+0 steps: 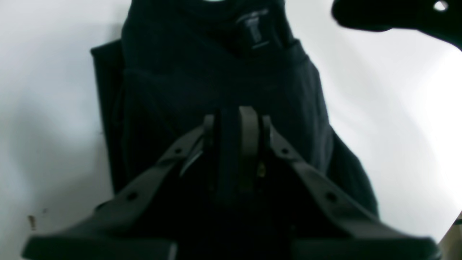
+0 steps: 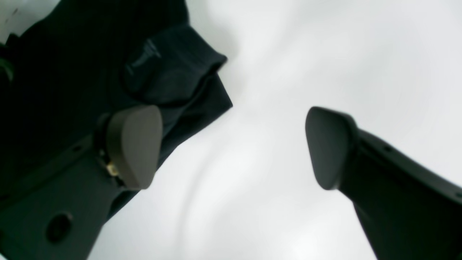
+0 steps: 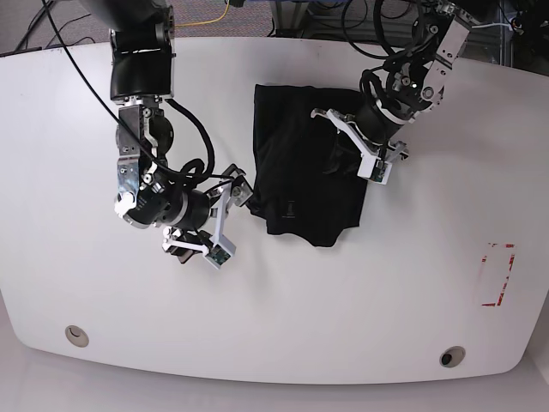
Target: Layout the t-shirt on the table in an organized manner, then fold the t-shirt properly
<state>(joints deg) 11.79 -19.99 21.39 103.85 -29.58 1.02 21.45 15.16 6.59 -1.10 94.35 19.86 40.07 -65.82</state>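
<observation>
Base view, read from its left edge across: the right gripper [image 3: 225, 219] hangs low over bare table [image 3: 69, 129], its fingers spread wide with nothing between them. Just to its right lies the black t-shirt [image 3: 300, 172], already folded into a narrow bundle near the table's middle, a little toward the far side. The bundle's long axis runs from the far edge toward the near edge, and the collar end, with its neck label [image 3: 291, 207], points toward the near edge. Further right, the left gripper [image 3: 360, 146] hangs over the bundle's right side, its fingers drawn close together but empty, well above the dark cloth. Beyond it the tabletop is bare out to the red tape outline [image 3: 496, 275] near the right edge, and two metal grommets [image 3: 76, 335] sit along the near edge.

Left wrist view confirms this: no fold of fabric stands between the near-closed pads [image 1: 249, 133], and the t-shirt stretches away from them lengthwise to the collar.

Right wrist view shows the collar corner just behind one pad [image 2: 135, 144], with white table under the open gap.

As I judge it, the next fold turns on the free right gripper reaching rightward to the bundle's near left corner.
</observation>
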